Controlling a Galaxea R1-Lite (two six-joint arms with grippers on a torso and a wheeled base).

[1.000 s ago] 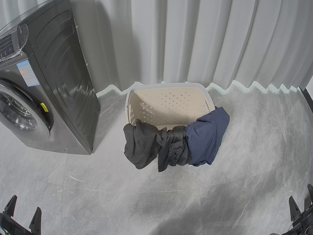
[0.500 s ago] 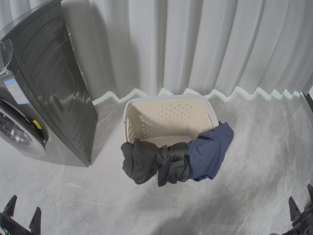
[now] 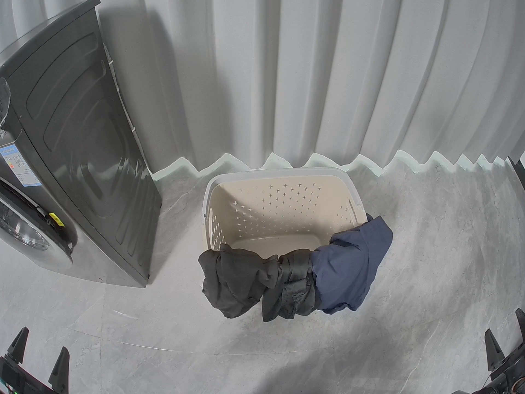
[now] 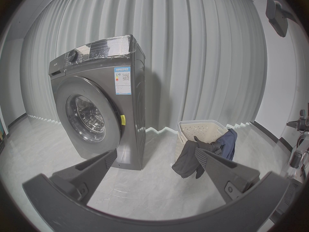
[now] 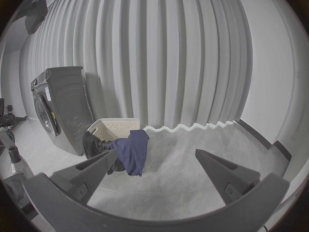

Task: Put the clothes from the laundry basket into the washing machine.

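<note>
Pleated white curtain (image 3: pixel 306 67) closing the back of the room, above a pale grey marble-patterned floor (image 3: pixel 426 280). At left, a dark grey front-loading washing machine (image 3: pixel 76 154) stands with its back near the curtain; the left wrist view shows its round glass door slightly ajar from the front panel. Beside it, with a strip of bare floor between, sits a cream perforated plastic laundry basket (image 3: pixel 284 174), also close to the curtain. Two pieces of clothing hang over the basket's near rim and down its outer wall: a crumpled charcoal-grey garment (image 3: pixel 240 283) from the left corner to the middle, and a navy blue garment (image 3: pixel 347 269) over the right corner. The two touch where they bunch together at mid-rim. My left gripper (image 4: pixel 154 152) is held high above the floor, well apart from the basket, its dark fingers spread wide with only floor seen between them. My right gripper (image 5: pixel 156 152) is held likewise on the other side, fingers equally wide and gripping no cloth
</note>
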